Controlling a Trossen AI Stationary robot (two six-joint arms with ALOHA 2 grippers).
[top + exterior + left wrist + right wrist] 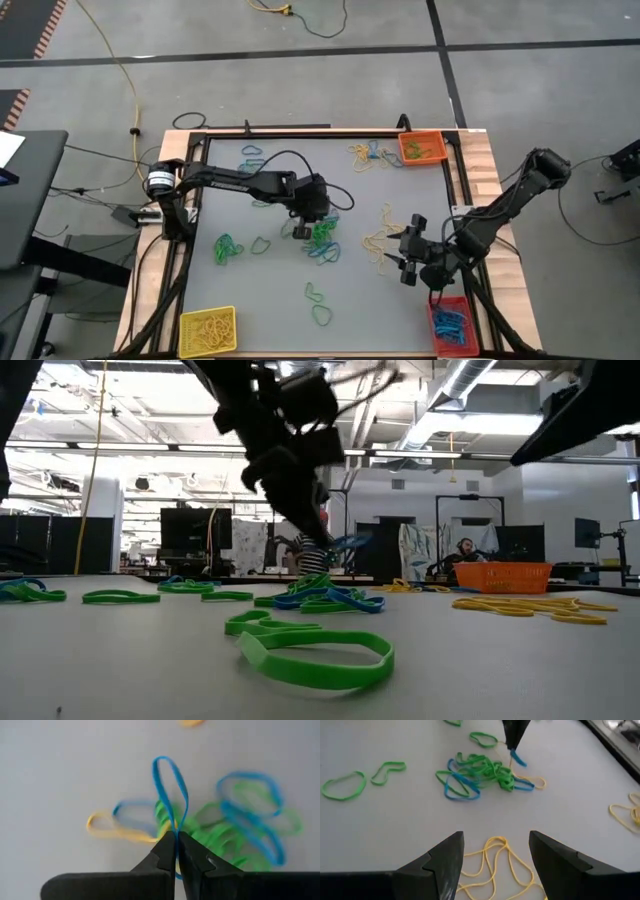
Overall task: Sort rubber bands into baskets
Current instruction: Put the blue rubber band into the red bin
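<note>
My left gripper (175, 836) is shut on a blue rubber band (170, 785) just above a tangled pile of green and blue rubber bands (323, 240) in the middle of the table. The right wrist view shows that gripper (515, 735) pointing down with the blue band (518, 757) under it. My right gripper (496, 845) stands open to the pile's right, over loose yellow bands (492, 862), holding nothing. The orange basket (422, 148) sits at the far right corner, the yellow basket (207, 330) at the near left and the red basket (450, 325) at the near right. My left gripper pinches the blue band's strands (174, 826) between its two fingertips, at one end of the loop. The fingers come from above, slanting down. The rest of the loop hangs free below the fingertips (345, 543), over the pile.
Single green bands (228, 248) lie left of the pile and toward the near edge (318, 305). More yellow and blue bands (368, 155) lie beside the orange basket, and blue and green ones (252, 158) at the far left. A raised dark frame (300, 133) borders the table.
</note>
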